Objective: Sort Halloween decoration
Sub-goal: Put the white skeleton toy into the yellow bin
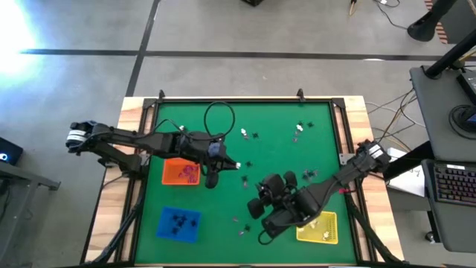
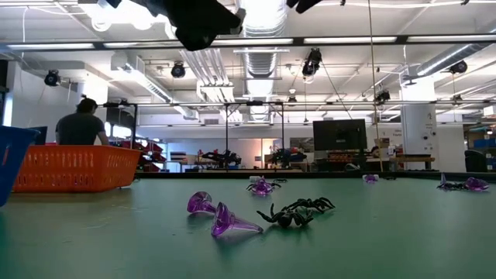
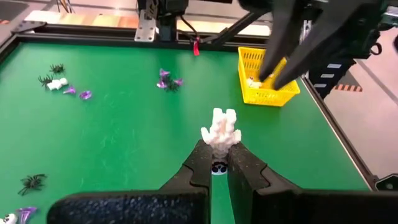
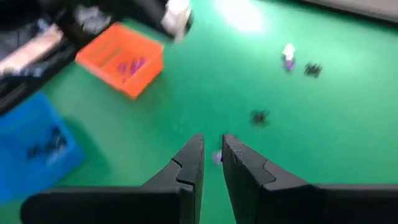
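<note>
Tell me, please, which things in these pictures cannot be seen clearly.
- Yellow tray, left wrist view: the right arm covers part of it.
- Table, right wrist view: blurred, so the small pieces are unclear.
- Blue tray, low view: cut by the edge.
- White trinket in the left pincer: its shape is unclear.

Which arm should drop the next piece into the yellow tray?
Right. The left gripper is shut on a white trinket; the yellow tray lies on the right arm's side. The right gripper is free to take the trinket.
</note>
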